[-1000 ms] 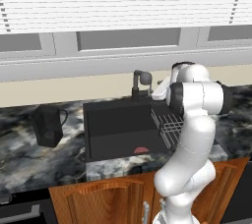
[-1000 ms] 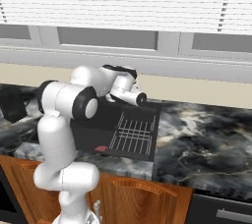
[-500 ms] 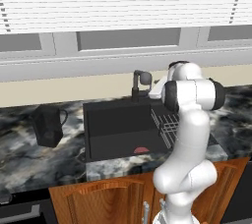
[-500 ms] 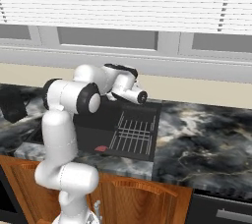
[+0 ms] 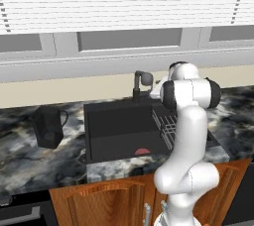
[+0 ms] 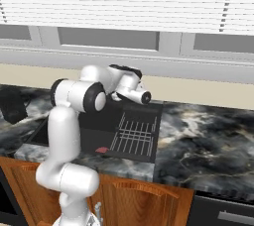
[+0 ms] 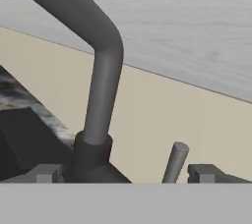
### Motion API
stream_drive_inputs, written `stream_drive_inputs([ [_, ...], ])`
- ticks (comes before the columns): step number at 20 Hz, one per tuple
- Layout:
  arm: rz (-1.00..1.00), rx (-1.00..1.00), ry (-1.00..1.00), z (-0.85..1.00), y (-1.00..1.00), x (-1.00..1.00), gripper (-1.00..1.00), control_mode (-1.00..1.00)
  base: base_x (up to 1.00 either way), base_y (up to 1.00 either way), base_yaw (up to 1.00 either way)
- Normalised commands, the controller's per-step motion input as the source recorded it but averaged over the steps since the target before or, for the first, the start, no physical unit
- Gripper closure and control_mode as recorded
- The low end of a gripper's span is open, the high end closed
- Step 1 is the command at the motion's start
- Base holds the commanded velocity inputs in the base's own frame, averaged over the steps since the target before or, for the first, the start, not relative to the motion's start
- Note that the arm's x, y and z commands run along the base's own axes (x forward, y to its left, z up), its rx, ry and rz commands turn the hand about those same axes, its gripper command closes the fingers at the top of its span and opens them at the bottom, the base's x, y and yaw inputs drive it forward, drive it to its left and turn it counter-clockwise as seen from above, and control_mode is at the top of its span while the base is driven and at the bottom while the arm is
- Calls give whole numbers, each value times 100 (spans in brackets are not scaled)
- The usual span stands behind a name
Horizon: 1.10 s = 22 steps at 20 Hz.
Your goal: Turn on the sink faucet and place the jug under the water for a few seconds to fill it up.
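Arm is swinging closer to the sink faucet [image 7: 101,78], nearing turn-on.
Gripper [image 7: 123,173] is staying spread wide, empty, straddling the small lever [image 7: 175,161]; the jug [image 5: 48,126] is waiting.

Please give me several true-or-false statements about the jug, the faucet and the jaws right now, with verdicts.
1. The jug stands on the counter left of the sink. True.
2. The gripper holds the jug. False: its jaws are open and empty, close to the faucet.
3. A wire rack lies in the sink. True.
4. The jug sits under the spout. False: it is outside the basin.
5. The faucet stands at the sink's back edge. True.
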Motion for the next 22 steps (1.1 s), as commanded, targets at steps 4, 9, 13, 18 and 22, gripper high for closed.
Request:
stream_drive_inputs([
  [4,0,0,0,-10,-10,47,-100,-100,0,0,0],
  [9,0,0,0,-9,0,28,-100,-100,0,0,0],
  [13,0,0,1,-12,5,27,-100,-100,0,0,0],
  [18,0,0,0,-18,4,32,-100,-100,0,0,0],
  [22,0,0,0,-15,14,29,-100,-100,0,0,0],
])
